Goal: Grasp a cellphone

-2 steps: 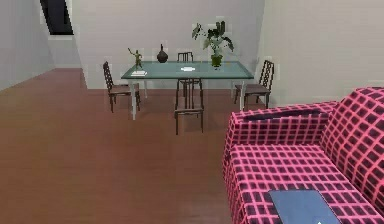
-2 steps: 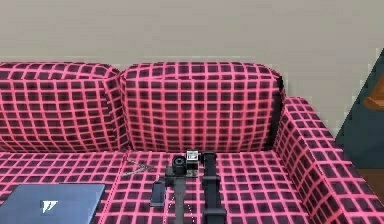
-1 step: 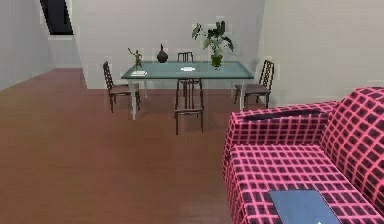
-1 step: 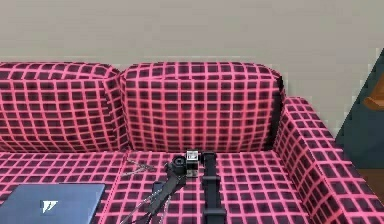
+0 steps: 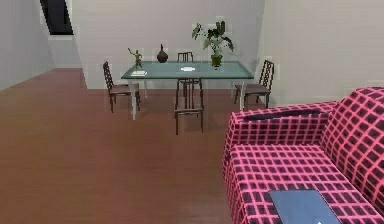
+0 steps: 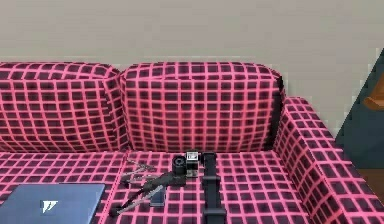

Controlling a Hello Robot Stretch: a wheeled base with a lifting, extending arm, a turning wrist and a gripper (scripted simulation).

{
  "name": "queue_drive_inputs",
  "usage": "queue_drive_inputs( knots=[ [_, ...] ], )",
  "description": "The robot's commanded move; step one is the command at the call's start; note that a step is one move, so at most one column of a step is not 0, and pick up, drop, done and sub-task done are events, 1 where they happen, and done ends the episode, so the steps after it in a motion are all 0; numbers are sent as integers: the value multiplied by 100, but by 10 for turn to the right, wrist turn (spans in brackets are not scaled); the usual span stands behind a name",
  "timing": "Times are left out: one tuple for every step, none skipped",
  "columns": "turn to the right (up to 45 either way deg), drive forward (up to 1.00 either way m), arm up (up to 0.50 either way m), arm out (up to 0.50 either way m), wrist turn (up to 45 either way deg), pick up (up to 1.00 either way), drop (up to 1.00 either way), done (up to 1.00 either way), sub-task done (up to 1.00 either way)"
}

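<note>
arm side view has my arm (image 6: 213,198) rising from the bottom edge over a pink-and-black checked sofa (image 6: 200,100), with the two white squares (image 6: 191,157) at its far end and my gripper (image 6: 148,190) reaching out to their left, low over the seat cushion (image 6: 265,185). a small dark slab (image 6: 156,197) lies flat on that cushion right at my fingers. by its shape and colour it may be the cellphone, though it is too small for me to be sure. i cannot tell whether my fingers are over it, beside it or touching it, and i cannot tell the state of my gripper or whether it holds anything. just beyond my fingers, toward the backrest, lies a thin pale wiry shape (image 6: 140,168) that i cannot name. a closed grey-blue laptop (image 6: 55,205) lies on the next seat, near my gripper on the side away from the arm but apart from it.

forward view shows the same sofa and laptop at its lower right. well apart from where my gripper works, across bare brown floor, stands a glass-topped dining table (image 5: 190,70) with dark chairs (image 5: 188,100) around it — on it a potted plant (image 5: 215,42) and a dark vase (image 5: 162,53).
</note>
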Motion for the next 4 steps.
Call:
queue_drive_inputs(
  knots=[
    [0, 0, 0, 0, 450, 0, 0, 0, 0],
    [0, 0, 0, 0, 120, 0, 0, 0, 0],
    [0, 0, -30, 0, 0, 0, 0, 0, 0],
    [0, 0, 0, 0, 0, 100, 0, 0, 0]
  ],
)
